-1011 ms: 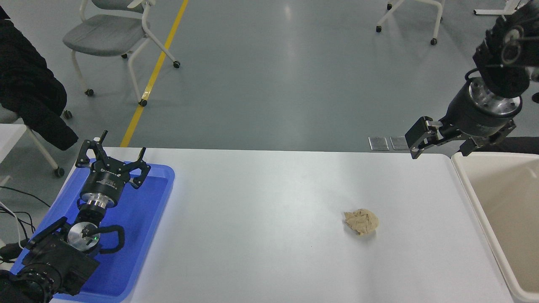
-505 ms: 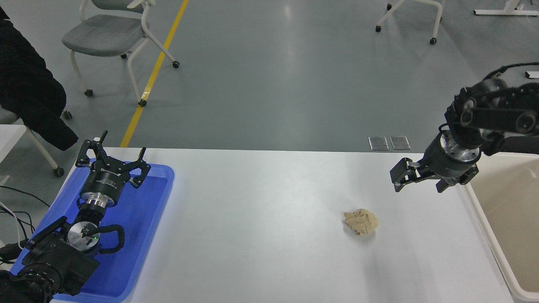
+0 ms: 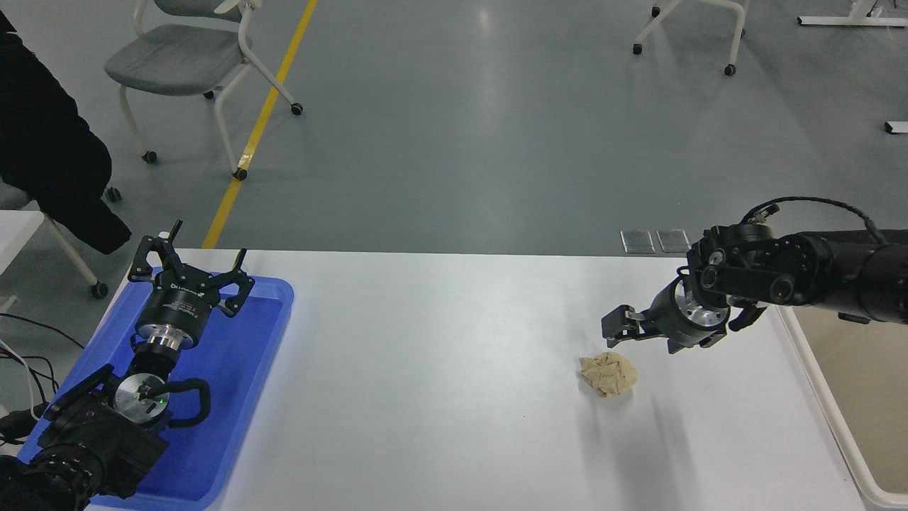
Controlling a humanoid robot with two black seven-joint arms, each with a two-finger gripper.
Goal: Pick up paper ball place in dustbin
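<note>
The tan-brown crumpled paper ball (image 3: 608, 375) lies on the white table (image 3: 440, 369), right of centre. My right gripper (image 3: 642, 341) is open and empty. It hangs low over the table just above and to the right of the ball, one finger (image 3: 616, 325) close above the ball's upper edge, not touching it. The cream-white dustbin (image 3: 816, 397) stands at the table's right end, mostly cut off by the picture's edge and partly hidden by my right arm. My left gripper (image 3: 191, 266) is open, parked at the lower left.
A flat blue tray (image 3: 234, 383) lies under the parked left arm. Beyond the table's far edge are grey floor, wheeled chairs (image 3: 184, 57) and a black coat (image 3: 50, 156) on a chair at the left.
My right gripper has come down and to the left, from high above the dustbin's far corner to just over the paper ball. The ball and the left arm have not moved.
</note>
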